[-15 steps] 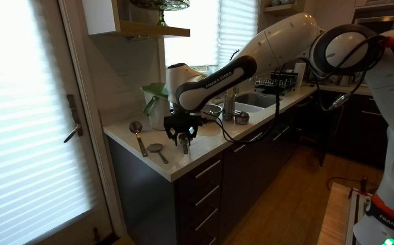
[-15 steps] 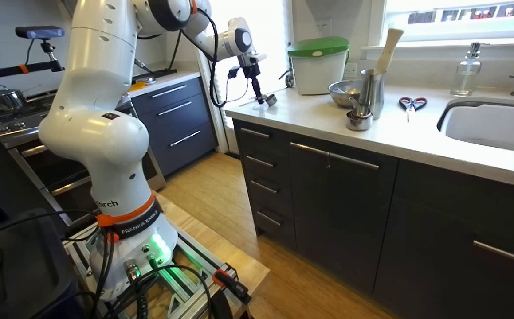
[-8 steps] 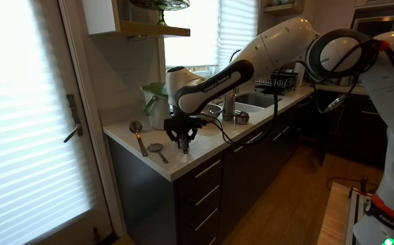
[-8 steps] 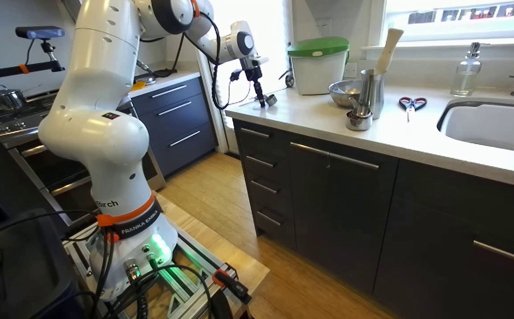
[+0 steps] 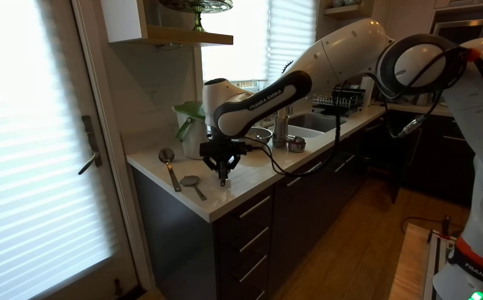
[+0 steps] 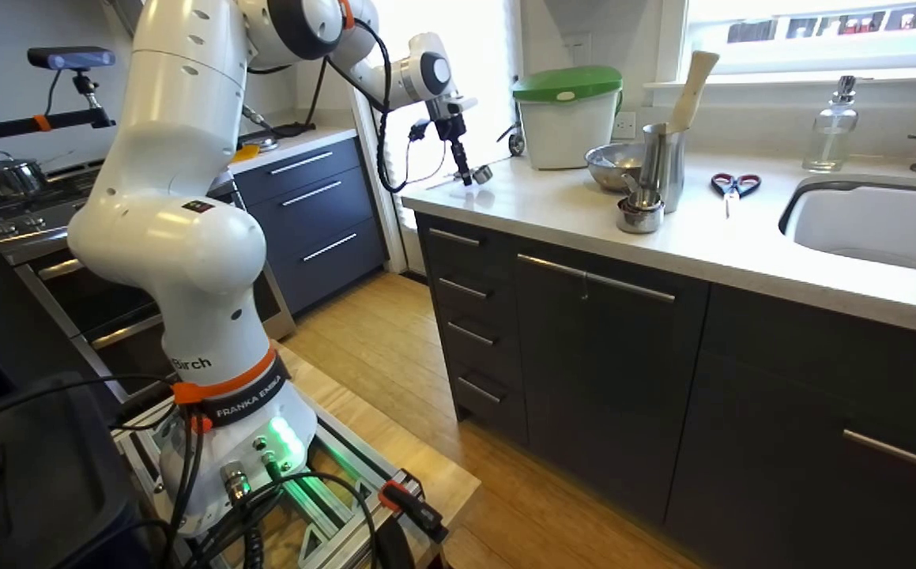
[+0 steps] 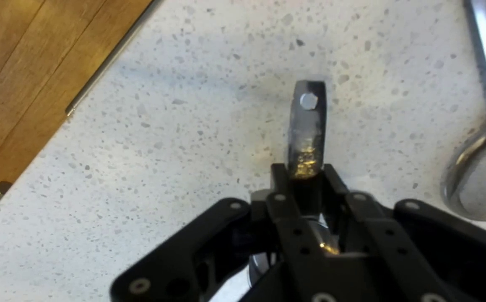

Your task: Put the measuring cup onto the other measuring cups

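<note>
Near the bench (image 6: 552, 202) corner the claw (image 7: 304, 168) pinches the cup (image 6: 484, 175), grasp seemingly made; next, carry it to the front-edge stack (image 6: 640, 213).

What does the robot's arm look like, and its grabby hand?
The arm is white and rounded, with a dark strip reading FRANKA EMIKA, black cables, and an orange band below the word "Birch". The gripper is black, with two narrow fingers and round silvery screws.

Glare bleaches the door blind (image 5: 37, 146) in an exterior view, the cabinets (image 5: 287, 225) dim
</note>
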Motion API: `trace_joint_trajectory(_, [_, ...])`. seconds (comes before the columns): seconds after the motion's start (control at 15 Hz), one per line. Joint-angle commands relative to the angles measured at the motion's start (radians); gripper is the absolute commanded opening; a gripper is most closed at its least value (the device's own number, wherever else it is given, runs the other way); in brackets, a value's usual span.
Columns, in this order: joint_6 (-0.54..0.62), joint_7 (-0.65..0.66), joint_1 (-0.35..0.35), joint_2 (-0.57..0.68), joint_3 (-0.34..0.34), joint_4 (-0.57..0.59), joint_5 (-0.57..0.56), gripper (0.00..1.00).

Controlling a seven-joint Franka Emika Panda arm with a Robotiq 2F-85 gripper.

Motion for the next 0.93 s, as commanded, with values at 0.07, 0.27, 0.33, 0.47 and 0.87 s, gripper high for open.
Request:
trace_joint_trajectory(0.07, [-0.046, 0.002, -0.03, -0.127, 0.007, -0.067, 0.087, 0.05])
trace_joint_trajectory(0.27, [-0.121, -0.001, -0.093, -0.203, 0.013, -0.1, 0.228, 0.05])
trace_joint_trajectory(0.33, [-0.134, -0.001, -0.113, -0.227, 0.011, -0.117, 0.271, 0.05])
trace_joint_trajectory(0.47, [-0.146, 0.006, -0.158, -0.275, -0.001, -0.166, 0.346, 0.05])
trace_joint_trajectory(0.87, [-0.115, -0.005, -0.299, -0.368, -0.045, -0.315, 0.579, 0.05])
